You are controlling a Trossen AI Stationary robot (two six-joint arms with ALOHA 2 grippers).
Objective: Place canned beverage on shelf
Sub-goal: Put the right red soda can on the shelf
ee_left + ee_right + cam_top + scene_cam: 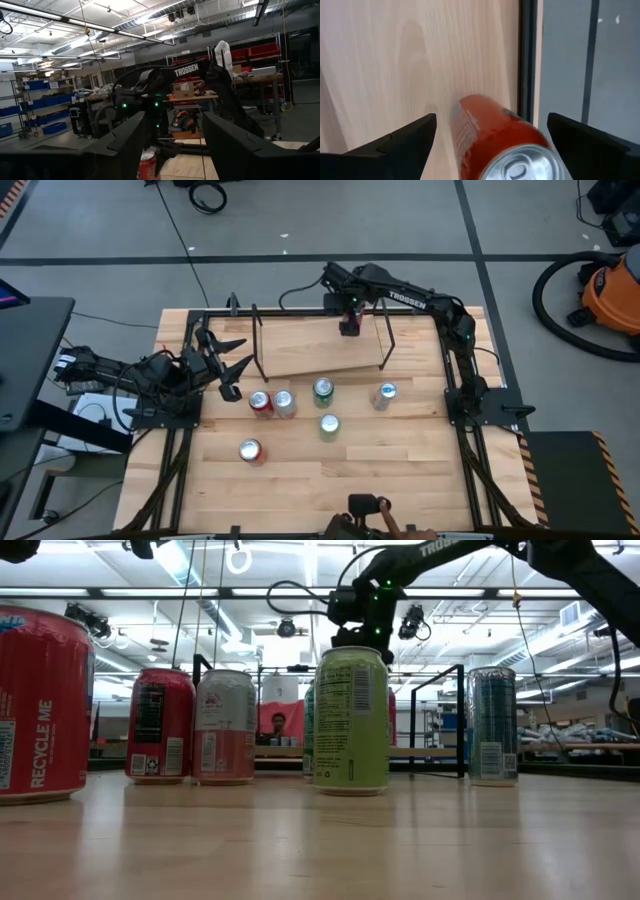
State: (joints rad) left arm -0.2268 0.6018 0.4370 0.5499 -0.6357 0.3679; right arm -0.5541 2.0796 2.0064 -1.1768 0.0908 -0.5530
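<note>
A red can (490,135) stands upright on the light wood shelf (310,350), close to the shelf's far edge (512,60). My right gripper (491,120) hangs over it, pointing steeply down and open. One finger stands on each side of the can, with a clear gap to it on only one side. The left wrist view shows the same can (147,167) under that gripper. In the high view the gripper (348,326) hides most of the can. My left gripper (232,358) waits open at the table's left edge, raised off the table and holding nothing.
Several cans stand on the table in front of the shelf: red (260,402), pale (284,402), two green (323,390) (329,425), silver-blue (385,395) and another red (250,450) nearer. Black rod uprights (385,340) stand at the shelf's ends. Bare wood lies toward the near edge.
</note>
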